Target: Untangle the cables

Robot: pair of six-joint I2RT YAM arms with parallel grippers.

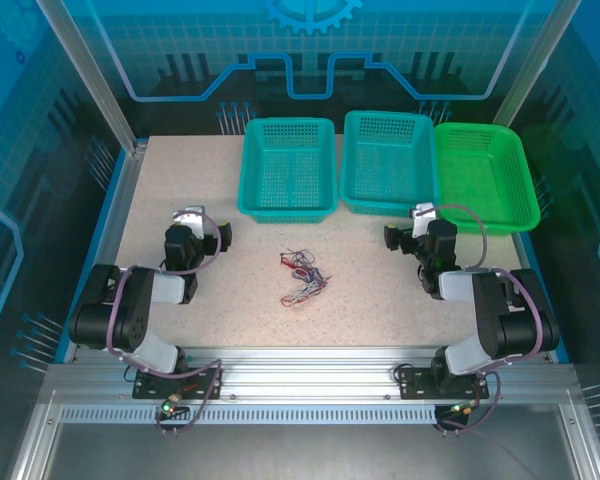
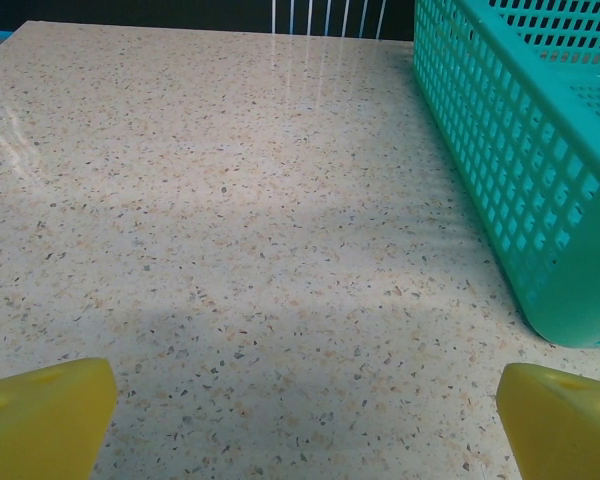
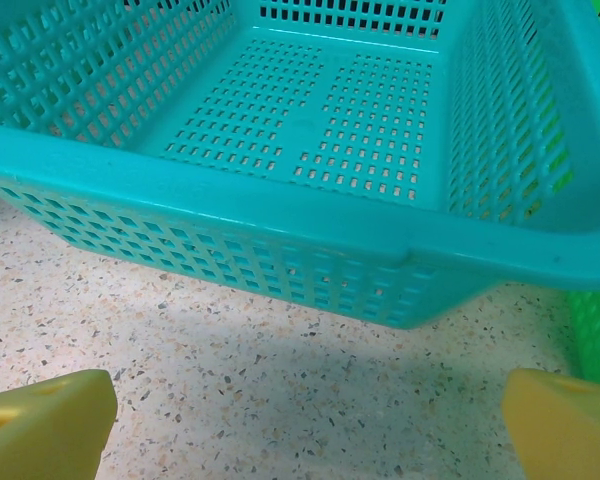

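A small tangle of thin red, dark and whitish cables (image 1: 302,276) lies on the speckled table midway between the two arms. My left gripper (image 1: 196,222) rests well to the left of the tangle, pointing toward the far edge. In its wrist view the yellow fingertips (image 2: 42,415) stand far apart over bare tabletop, open and empty. My right gripper (image 1: 412,226) sits to the right of the cables, just in front of the baskets. Its yellow fingertips (image 3: 42,425) are also spread wide, open with nothing between them.
Three baskets line the far side: a teal basket (image 1: 288,210) at left, a second teal basket (image 1: 385,205) in the middle, a green basket (image 1: 492,220) at right. The left teal basket's wall (image 2: 520,170) stands right of my left gripper; the middle basket's rim (image 3: 280,205) is close ahead of my right gripper.
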